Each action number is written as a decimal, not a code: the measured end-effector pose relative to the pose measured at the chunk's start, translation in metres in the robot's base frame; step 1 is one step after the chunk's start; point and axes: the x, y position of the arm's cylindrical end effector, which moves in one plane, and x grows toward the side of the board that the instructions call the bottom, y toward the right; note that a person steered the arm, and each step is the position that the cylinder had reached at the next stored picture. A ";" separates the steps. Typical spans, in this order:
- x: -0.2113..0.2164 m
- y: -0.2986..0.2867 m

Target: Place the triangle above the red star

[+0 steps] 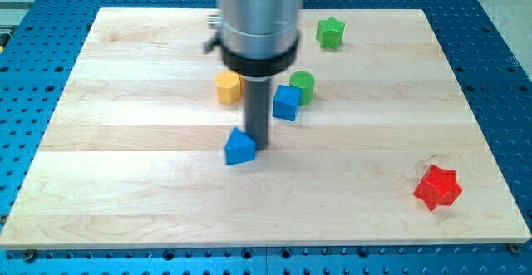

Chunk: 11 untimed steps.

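A blue triangle block [239,148] lies near the middle of the wooden board [125,142]. My tip [258,146] is right against its right side, touching or nearly touching it. The red star [437,187] lies far off at the view's lower right, near the board's right edge. The rod hangs from a large grey cylinder at the view's top centre.
A blue cube [286,102] and a green cylinder [302,86] sit together just right of the rod. A yellow hexagonal block [228,86] sits left of the rod. A green star [330,32] lies near the board's top edge.
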 end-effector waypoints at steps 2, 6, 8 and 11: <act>-0.023 -0.069; 0.034 0.075; 0.001 0.115; 0.022 0.212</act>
